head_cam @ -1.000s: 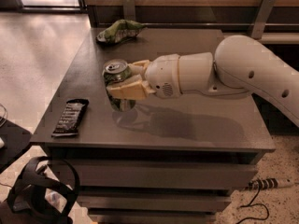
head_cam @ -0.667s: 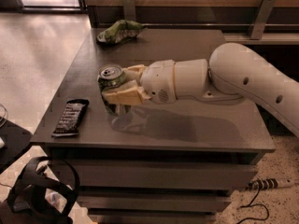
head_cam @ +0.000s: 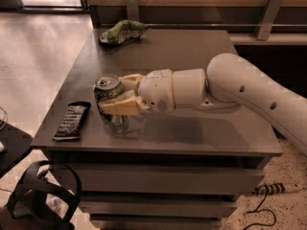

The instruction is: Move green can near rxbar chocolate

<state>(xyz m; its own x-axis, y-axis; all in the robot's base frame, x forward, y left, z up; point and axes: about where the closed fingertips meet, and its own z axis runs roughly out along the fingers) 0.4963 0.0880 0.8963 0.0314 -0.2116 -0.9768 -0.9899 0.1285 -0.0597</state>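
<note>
Reaching in from the right edge of the frame, a thick white arm (head_cam: pixel 249 87) is stretching leftward across a grey table (head_cam: pixel 192 47) seen from above and in front. The gripper (head_cam: pixel 112 94) is sitting at the left centre of the frame, over the front left part of the tabletop. Its two pale yellowish fingers (head_cam: pixel 125 106) are closing around the green can (head_cam: pixel 107 83), one finger running behind the can and one across its front, so the claw is gripping the can by its sides. The can is standing upright, with its silver top and pull tab facing up. A dark reflection is lying on the tabletop directly beneath it; whether the can's base is touching the table cannot be told, because the base blurs into the reflection.

The rxbar (head_cam: pixel 72 120) is lying flat near the table's front left corner, lower left of the can, its long side running roughly front to back. It is near the can but not touching it.

A green-and-white snack bag (head_cam: pixel 122 31) is lying at the table's far edge, in the upper left of the frame, well apart from both.
</note>
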